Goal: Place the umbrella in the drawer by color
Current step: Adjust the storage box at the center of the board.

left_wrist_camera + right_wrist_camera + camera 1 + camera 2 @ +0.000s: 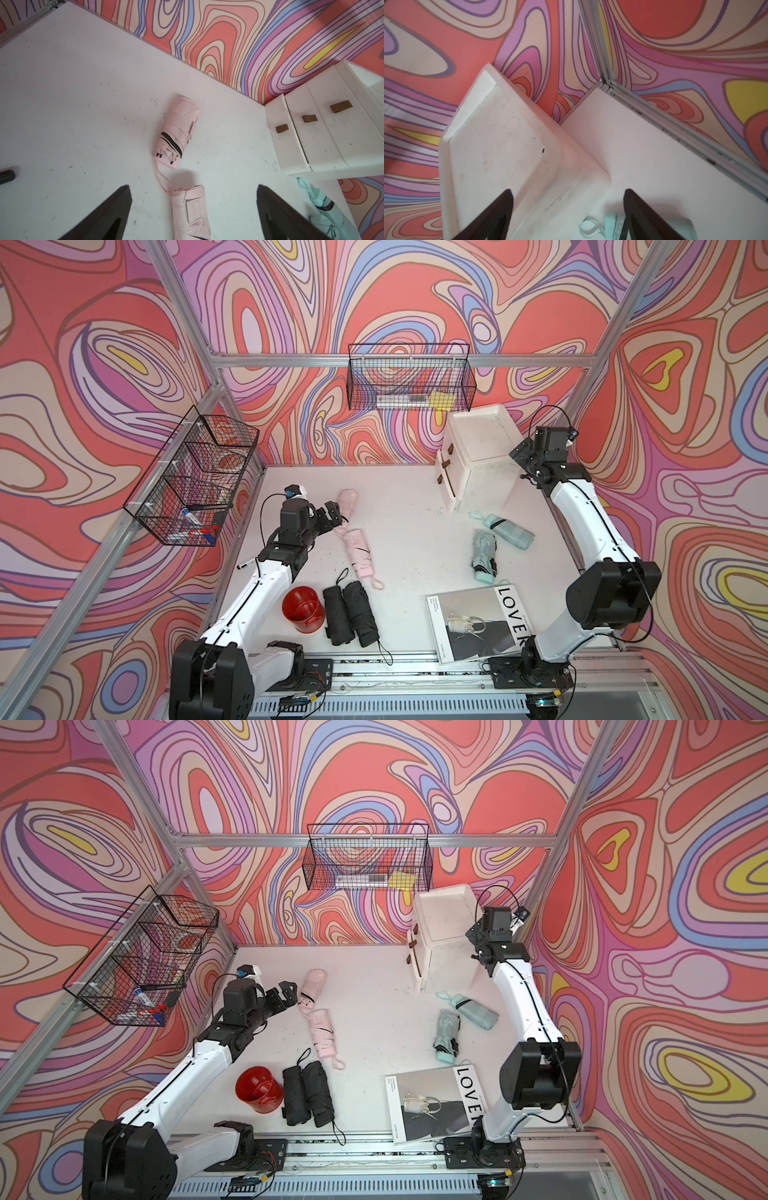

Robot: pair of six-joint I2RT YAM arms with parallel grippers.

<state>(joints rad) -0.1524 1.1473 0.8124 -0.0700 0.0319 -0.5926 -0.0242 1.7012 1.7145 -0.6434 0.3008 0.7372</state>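
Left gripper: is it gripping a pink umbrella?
No: the left gripper stands wide open, and the near pink umbrella and the far pink umbrella lie free on the table.

Bright, even light; shadows on the worktop are soft and faint. My wrist views bend at the edges, the right one slightly blurred.

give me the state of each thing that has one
left gripper, open, empty
right gripper, open, empty
drawer unit, bottom drawer pulled slightly open
pink umbrellas, both folded, lying flat
mint umbrellas, both folded, lying flat
black umbrellas, both folded, side by side
magazine, closed, cover up
red cup, upright or tipped unclear
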